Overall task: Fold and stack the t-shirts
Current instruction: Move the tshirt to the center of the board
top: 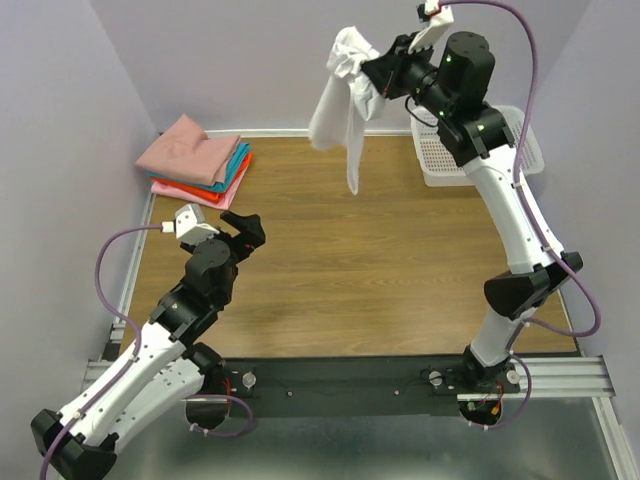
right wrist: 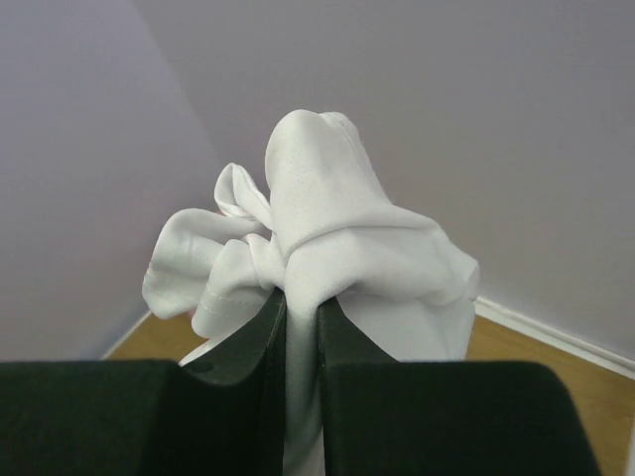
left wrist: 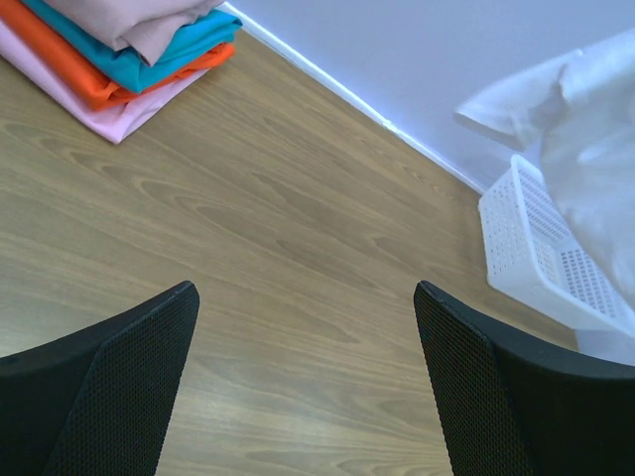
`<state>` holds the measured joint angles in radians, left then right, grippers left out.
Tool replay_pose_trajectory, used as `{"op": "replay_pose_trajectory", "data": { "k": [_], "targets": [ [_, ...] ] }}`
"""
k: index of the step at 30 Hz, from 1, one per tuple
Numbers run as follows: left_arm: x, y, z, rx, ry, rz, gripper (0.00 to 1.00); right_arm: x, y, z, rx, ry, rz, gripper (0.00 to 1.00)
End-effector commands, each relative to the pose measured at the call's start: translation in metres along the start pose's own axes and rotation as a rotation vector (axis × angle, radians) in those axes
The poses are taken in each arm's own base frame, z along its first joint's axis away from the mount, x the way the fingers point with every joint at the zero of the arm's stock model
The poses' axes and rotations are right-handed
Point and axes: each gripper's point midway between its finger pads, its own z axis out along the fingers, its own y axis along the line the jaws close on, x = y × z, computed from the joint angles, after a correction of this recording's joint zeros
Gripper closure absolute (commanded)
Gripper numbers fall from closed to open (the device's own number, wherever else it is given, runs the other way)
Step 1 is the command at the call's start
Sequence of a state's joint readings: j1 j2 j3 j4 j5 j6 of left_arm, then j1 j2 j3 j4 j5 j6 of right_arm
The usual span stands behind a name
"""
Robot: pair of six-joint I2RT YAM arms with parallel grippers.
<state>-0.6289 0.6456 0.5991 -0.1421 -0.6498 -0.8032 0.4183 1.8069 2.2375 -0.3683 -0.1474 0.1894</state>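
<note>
A white t-shirt (top: 340, 105) hangs bunched high over the back of the table, and my right gripper (top: 372, 72) is shut on it. In the right wrist view the cloth (right wrist: 327, 228) bulges out above the nearly closed fingers (right wrist: 248, 347), with my right gripper (right wrist: 301, 307) pinching a fold. A stack of folded t-shirts (top: 195, 160) in dusty pink, teal, orange-red and light pink lies at the back left; the folded stack (left wrist: 119, 50) shows in the left wrist view too. My left gripper (top: 245, 232) is open and empty well above the left of the table, its fingers (left wrist: 109, 377) wide apart.
A white perforated basket (top: 445, 160) stands at the back right behind the right arm, and the basket (left wrist: 546, 258) also shows in the left wrist view. Lilac walls close in the back and both sides. The wooden table top (top: 350, 260) lies between the arms.
</note>
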Motion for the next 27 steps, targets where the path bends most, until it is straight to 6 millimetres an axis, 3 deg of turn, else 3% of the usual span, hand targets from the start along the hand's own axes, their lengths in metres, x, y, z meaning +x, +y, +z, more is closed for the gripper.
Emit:
{"op": "replay_pose_trajectory", "data": {
  "k": [1, 5, 6, 9, 10, 11, 12, 13, 15, 16, 20, 21, 25, 27],
  "targets": [
    [-0.009, 0.020, -0.013, -0.117, -0.003, -0.096, 0.04, 0.014, 0.050, -0.019, -0.196, 0.071, 0.090, 0.98],
    [-0.004, 0.044, -0.025, -0.201, 0.020, -0.108, 0.03, 0.080, 0.036, -0.032, -0.122, 0.224, 0.191, 0.96],
    [-0.006, 0.043, -0.028, -0.182, 0.014, -0.124, 0.04, 0.125, 0.026, -0.045, -0.070, 0.317, 0.228, 0.95],
    [0.003, 0.037, -0.028, -0.109, 0.034, -0.121, 0.03, 0.194, -0.008, -0.062, 0.115, 0.434, 0.268, 0.88],
    [0.012, 0.035, -0.027, -0.082, 0.054, -0.119, 0.03, 0.243, -0.028, -0.080, 0.214, 0.527, 0.269, 0.80],
    [0.016, 0.035, -0.026, -0.071, 0.063, -0.114, 0.03, 0.265, -0.040, -0.088, 0.272, 0.564, 0.278, 0.58],
    [0.021, 0.036, -0.025, -0.066, 0.076, -0.101, 0.03, 0.283, -0.052, -0.097, 0.327, 0.596, 0.277, 0.44],
    [0.031, 0.038, -0.023, -0.061, 0.103, -0.086, 0.03, 0.313, -0.077, -0.114, 0.448, 0.645, 0.250, 0.32],
    [0.043, 0.041, -0.018, -0.079, 0.133, -0.062, 0.03, 0.329, -0.101, -0.131, 0.568, 0.671, 0.236, 0.17],
    [0.048, 0.043, -0.017, -0.094, 0.148, -0.051, 0.03, 0.332, -0.116, -0.145, 0.660, 0.669, 0.203, 0.16],
    [0.066, 0.051, -0.005, -0.158, 0.184, -0.022, 0.03, 0.325, -0.121, -0.170, 0.712, 0.642, 0.187, 0.08],
    [0.074, 0.054, -0.002, -0.176, 0.204, -0.002, 0.03, 0.326, -0.116, -0.173, 0.696, 0.646, 0.194, 0.00],
    [0.079, 0.051, 0.007, -0.193, 0.210, 0.006, 0.03, 0.345, -0.080, -0.193, 0.563, 0.702, 0.272, 0.00],
    [0.081, 0.049, 0.010, -0.196, 0.212, -0.005, 0.03, 0.363, -0.046, -0.203, 0.477, 0.754, 0.247, 0.00]
  ]
}}
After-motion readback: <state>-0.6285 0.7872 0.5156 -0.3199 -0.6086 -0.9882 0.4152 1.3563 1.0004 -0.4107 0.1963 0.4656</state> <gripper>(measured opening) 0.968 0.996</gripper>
